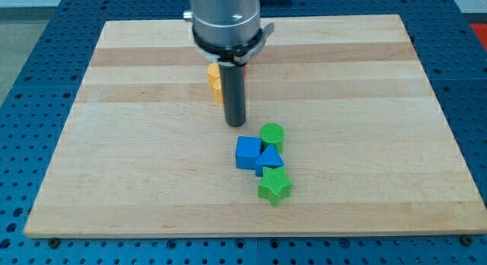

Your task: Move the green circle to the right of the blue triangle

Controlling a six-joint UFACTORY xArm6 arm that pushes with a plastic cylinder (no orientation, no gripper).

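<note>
The green circle (pixel 272 135) lies on the wooden board (pixel 122 143), touching the top of the blue triangle (pixel 268 159). A blue square block (pixel 247 152) sits against the triangle's left side. A green star (pixel 274 186) lies just below the triangle. My tip (pixel 236 123) stands above and to the left of this cluster, apart from the blue square and a short way left of the green circle.
A yellow block (pixel 215 79) lies behind the rod near the view's top, partly hidden by it; a sliver of red shows at the rod's right. The board lies on a blue perforated table (pixel 30 82).
</note>
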